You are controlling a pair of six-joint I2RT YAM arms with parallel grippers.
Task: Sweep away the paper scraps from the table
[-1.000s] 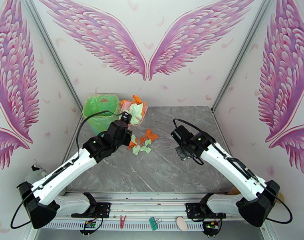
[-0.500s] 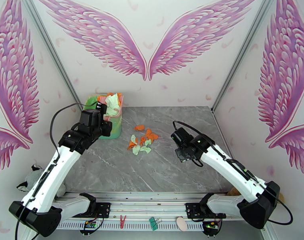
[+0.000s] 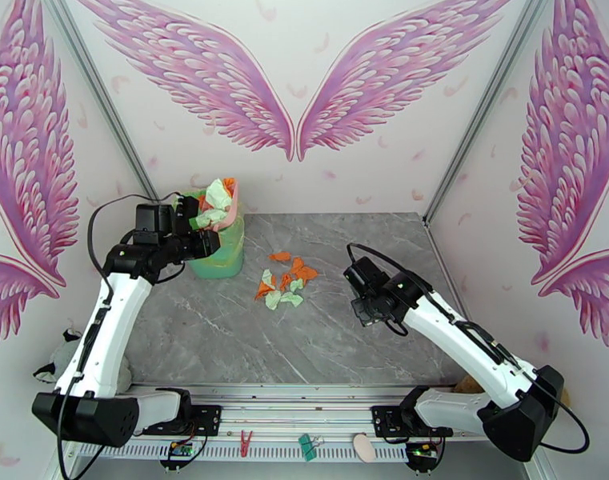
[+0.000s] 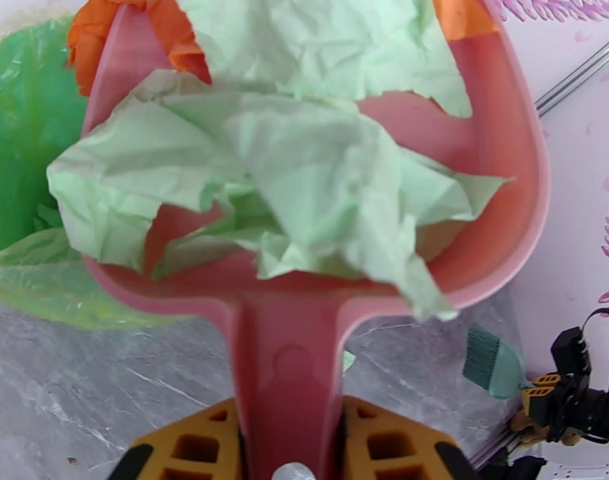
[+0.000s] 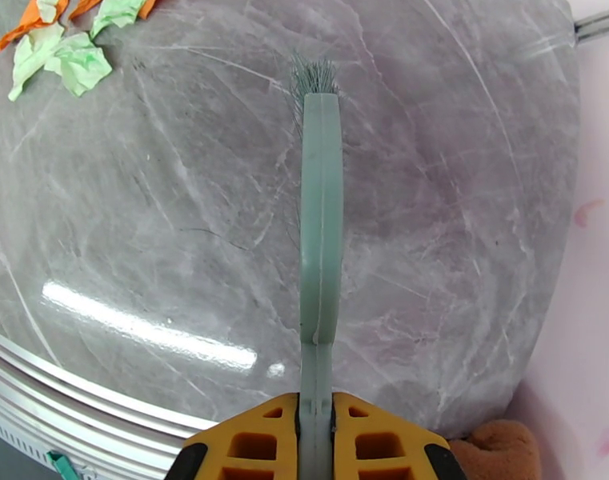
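Note:
A pink dustpan loaded with mint green and orange paper scraps hangs over the green bin at the table's back left. My left gripper is shut on its handle, also visible from above. Another cluster of paper scraps lies mid-table, seen too at the right wrist view's top left. My right gripper is shut on a green hand brush, bristles pointing away over bare grey marble table, right of the cluster.
The bin's green liner sits left of and under the pan. A metal rail runs along the near table edge. A brown plush object lies off the table's right side. Walls close in behind and on both sides.
My left arm swung the loaded dustpan leftward from the table's back middle and raised it over the green bin. The right arm and brush barely moved.

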